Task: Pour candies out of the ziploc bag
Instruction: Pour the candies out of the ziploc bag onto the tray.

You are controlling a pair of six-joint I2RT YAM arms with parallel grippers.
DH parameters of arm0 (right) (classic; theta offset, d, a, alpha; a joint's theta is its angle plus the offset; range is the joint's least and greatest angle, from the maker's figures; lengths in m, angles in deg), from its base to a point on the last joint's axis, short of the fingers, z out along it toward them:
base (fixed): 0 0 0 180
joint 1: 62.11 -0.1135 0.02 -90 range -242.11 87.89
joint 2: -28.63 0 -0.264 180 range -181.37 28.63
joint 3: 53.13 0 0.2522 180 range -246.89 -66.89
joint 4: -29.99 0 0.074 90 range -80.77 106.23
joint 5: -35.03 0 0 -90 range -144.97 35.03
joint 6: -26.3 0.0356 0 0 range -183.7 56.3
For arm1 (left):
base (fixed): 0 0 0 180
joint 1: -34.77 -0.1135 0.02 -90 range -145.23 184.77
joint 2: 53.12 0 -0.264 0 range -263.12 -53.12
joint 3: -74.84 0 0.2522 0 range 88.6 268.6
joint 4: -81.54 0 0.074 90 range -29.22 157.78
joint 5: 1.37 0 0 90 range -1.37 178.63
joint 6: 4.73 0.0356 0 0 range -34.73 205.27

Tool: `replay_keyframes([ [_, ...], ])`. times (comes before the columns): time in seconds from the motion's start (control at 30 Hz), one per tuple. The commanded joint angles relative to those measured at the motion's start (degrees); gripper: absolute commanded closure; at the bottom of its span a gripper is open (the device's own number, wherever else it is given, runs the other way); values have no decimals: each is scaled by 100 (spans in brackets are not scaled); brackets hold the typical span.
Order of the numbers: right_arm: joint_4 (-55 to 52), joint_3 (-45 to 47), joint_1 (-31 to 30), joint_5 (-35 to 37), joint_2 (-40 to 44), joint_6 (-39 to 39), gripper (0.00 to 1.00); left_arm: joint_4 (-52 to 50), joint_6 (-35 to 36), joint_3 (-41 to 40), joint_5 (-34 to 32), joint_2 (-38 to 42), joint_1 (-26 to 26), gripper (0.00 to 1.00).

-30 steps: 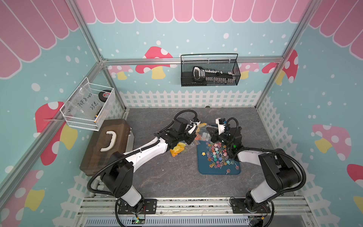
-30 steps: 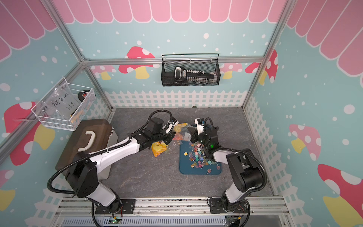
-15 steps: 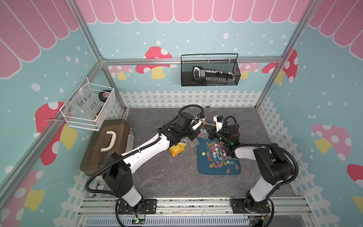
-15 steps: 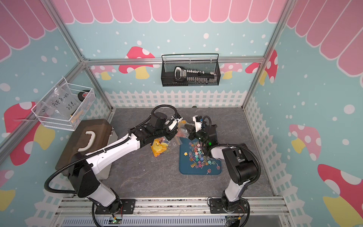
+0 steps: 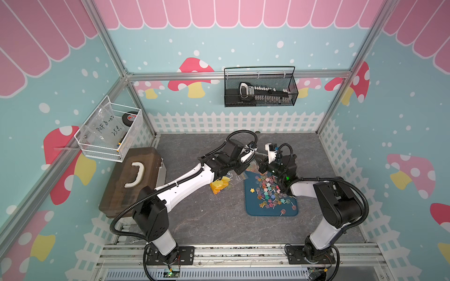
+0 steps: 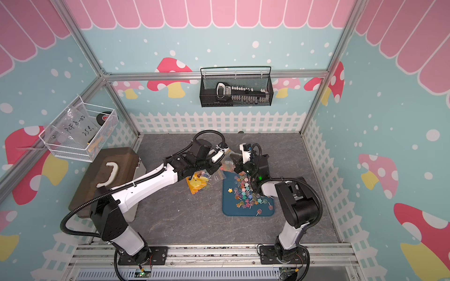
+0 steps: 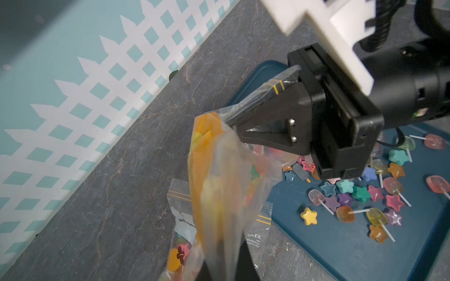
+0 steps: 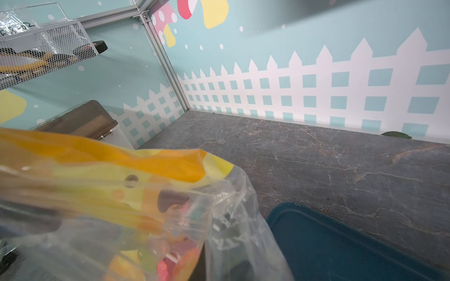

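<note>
Starting at the table's six o'clock edge, by the arms' feet, what comes first, Ben?

A blue tray (image 5: 255,210), Ana, at about four o'clock. Most of the candies (image 5: 269,193) lie heaped on it, stars and rounds on white sticks.

And the bag?

The bag (image 7: 219,185) hangs over the tray's eleven o'clock corner, strung between both arms. The right gripper (image 7: 239,121) is pressed together on the zip strip at the mouth. The left gripper (image 5: 250,158) pinches the opposite end. I'd say the mouth is held over the tray so that whatever slides out lands there, not on the stone table (image 5: 207,219). A few candies and an orange card (image 8: 146,160) show through the plastic, so the pour looks unfinished.

What lies beside it?

Off the tray's nine-to-ten o'clock side are an orange packet (image 5: 219,187) and a clear packet (image 7: 258,231), flat on the table. The clear one's print reads partly "protection" and "life".

Any writing further back?

A brown case (image 5: 131,175) sits at nine o'clock, unmarked. On the ten o'clock wall a white wire basket (image 5: 102,152) holds a clear pouch (image 5: 104,124) hand-marked "PCF 8-02", then "25" and a blur. At twelve o'clock a black mesh basket (image 5: 231,85) holds a tool set (image 5: 258,91); its label is too small to read.
</note>
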Motion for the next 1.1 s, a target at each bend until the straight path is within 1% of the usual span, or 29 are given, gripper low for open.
replay_keyframes([
  [0.0, 15, 64, 55, 200, -180, -62, 97, -111, 222, 413, -78, 16, 92, 100],
  [0.3, 44, 108, 73, 248, -213, -54, 91, -425, 412, 883, -237, -232, 317, 100],
  [0.47, 130, 146, 98, 235, -269, -10, 91, -623, 431, 1219, -326, -428, 436, 100],
  [0.5, 161, 159, 98, 234, -275, 6, 91, -637, 662, 1266, -349, -458, 453, 100],
  [0.6, 196, 199, 112, 251, -271, 16, 91, -686, 688, 1363, -390, -539, 498, 100],
  [1.07, 405, 485, 209, 295, -131, 135, 91, -703, 578, 1388, -409, -576, 601, 100],
])
